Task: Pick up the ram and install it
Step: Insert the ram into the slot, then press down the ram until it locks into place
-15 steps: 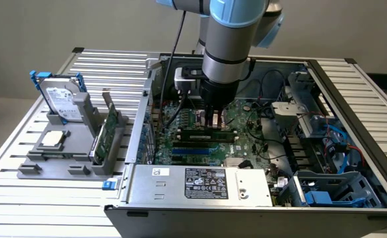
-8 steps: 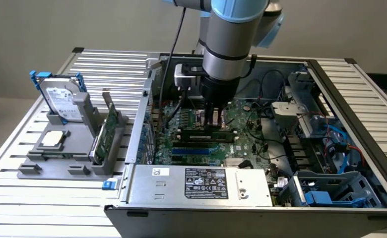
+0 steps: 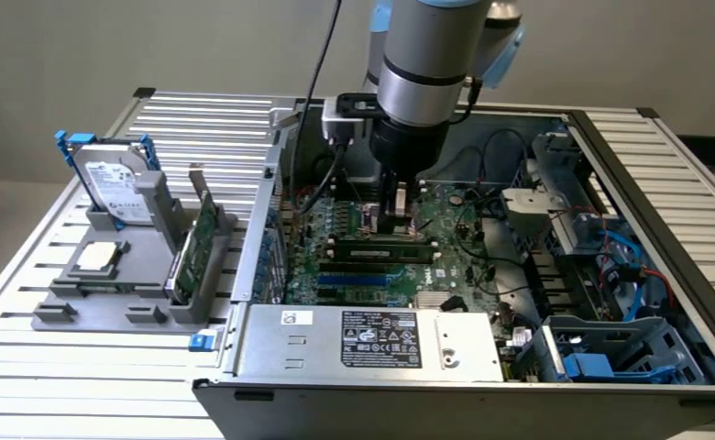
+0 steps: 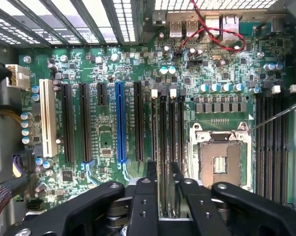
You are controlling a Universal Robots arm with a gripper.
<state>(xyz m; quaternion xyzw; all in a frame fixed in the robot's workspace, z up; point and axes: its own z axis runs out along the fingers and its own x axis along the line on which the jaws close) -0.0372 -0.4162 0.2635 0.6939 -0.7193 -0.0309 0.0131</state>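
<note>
Install step: my gripper point(image 4: 163, 196) empty and closing, ram point(image 4: 163, 162) already in mobo point(image 4: 103, 132) slot point(image 4: 173, 128). Next needs straight, even press-down, I judge.

I counted one open computer case point(image 3: 333, 344) on the table, one hard drive point(image 3: 113, 188) and one green circuit card point(image 3: 192, 243) upright in one grey holder point(image 3: 101, 307). On the motherboard point(image 4: 103, 78) I saw one blue slot point(image 4: 120, 123), one white slot point(image 4: 47, 118), one CPU socket point(image 4: 220, 160).
</note>
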